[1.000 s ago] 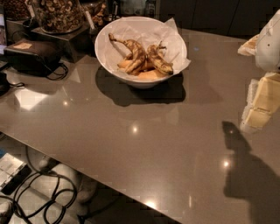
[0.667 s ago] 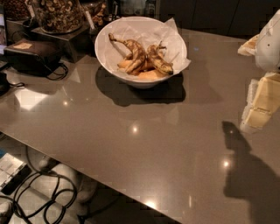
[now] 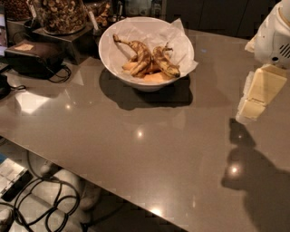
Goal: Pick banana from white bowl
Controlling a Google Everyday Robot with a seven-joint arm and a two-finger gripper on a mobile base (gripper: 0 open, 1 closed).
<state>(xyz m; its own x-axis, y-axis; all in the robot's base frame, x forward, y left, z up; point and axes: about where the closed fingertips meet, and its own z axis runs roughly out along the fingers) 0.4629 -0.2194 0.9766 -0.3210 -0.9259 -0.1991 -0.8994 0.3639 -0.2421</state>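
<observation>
Reach just begun.
Near the far edge of the grey stone table [image 3: 136, 149], the glossy round white bowl [image 3: 111, 61], paper-lined, cradles the spotted yellow banana bunch [image 3: 146, 61] so it cannot roll; my cream gripper [image 3: 256, 95] hangs over the right edge, spread wide open.

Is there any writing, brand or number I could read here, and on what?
No text can be read anywhere.
The tan label on the dark case: cannot be read.
On the white bowl, the banana and the jar of nuts: no print visible.
The gripper, at the right edge over the table: no marking visible.
</observation>
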